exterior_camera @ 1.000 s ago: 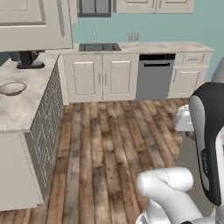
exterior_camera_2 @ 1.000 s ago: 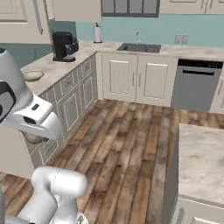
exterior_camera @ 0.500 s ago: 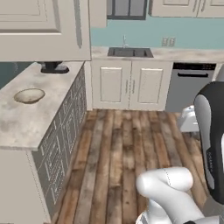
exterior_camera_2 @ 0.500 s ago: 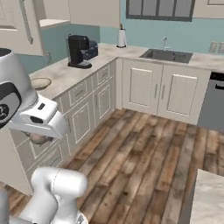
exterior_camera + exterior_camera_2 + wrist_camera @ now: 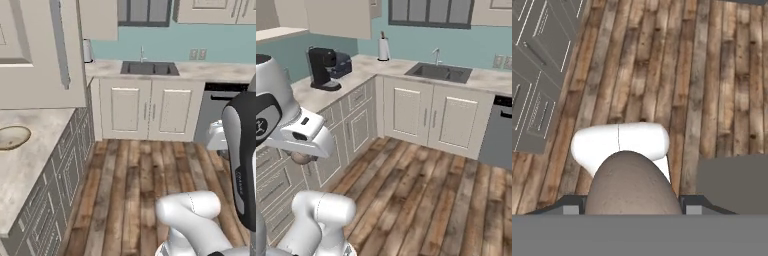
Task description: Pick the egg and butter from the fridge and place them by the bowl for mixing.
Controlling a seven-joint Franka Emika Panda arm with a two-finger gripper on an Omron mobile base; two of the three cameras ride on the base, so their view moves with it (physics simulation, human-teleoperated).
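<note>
My gripper [image 5: 632, 209] is shut on the egg [image 5: 631, 186], a pale beige-grey ovoid that bulges up between the two dark fingertips in the hand view, high above the wooden floor. From the right base view the egg [image 5: 301, 159] peeks out under the white hand of the gripper [image 5: 301, 154], beside the grey drawer fronts. The bowl [image 5: 11, 137], tan-rimmed and shallow, rests on the marble counter [image 5: 35, 165] at the left edge of the left base view, well away from the hand. The butter and the fridge are out of view.
A black coffee machine [image 5: 324, 68] and a paper towel roll [image 5: 384, 48] stand on the corner counter. A sink [image 5: 438, 71] sits under the window, with a dishwasher [image 5: 216, 110] to its right. Wooden floor [image 5: 135, 180] lies open ahead.
The base has driven and turned, so both base views have shifted: the sink cabinets and the counter with the bowl now sit closer. The egg stays in the grip.
</note>
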